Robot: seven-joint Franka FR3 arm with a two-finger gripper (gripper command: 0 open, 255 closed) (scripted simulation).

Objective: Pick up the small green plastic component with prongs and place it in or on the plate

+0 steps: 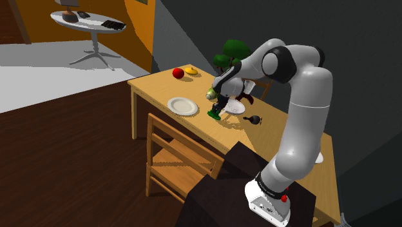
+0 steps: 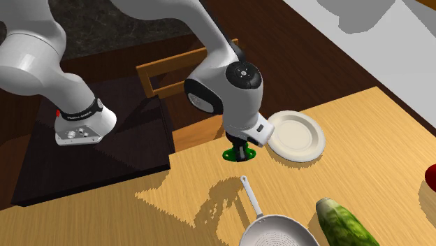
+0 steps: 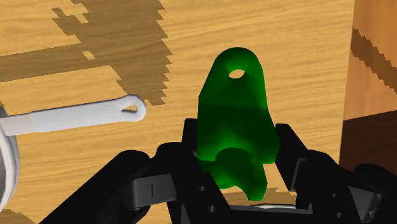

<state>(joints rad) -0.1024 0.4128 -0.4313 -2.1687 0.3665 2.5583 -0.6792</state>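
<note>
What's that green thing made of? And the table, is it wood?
The green piece looks like plastic, maybe: it is one solid colour, smooth and softly shaded, with no grain. I can't be sure. The table looks like light wood with a matte finish: streaky grain lines run along its top.

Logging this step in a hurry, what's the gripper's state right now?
Gripper: jaws closed on the green pronged component, held above the wooden table.

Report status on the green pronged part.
Gripper shut on green component, lifted clear of the table. Plate close beside it. Nothing between them.
</note>
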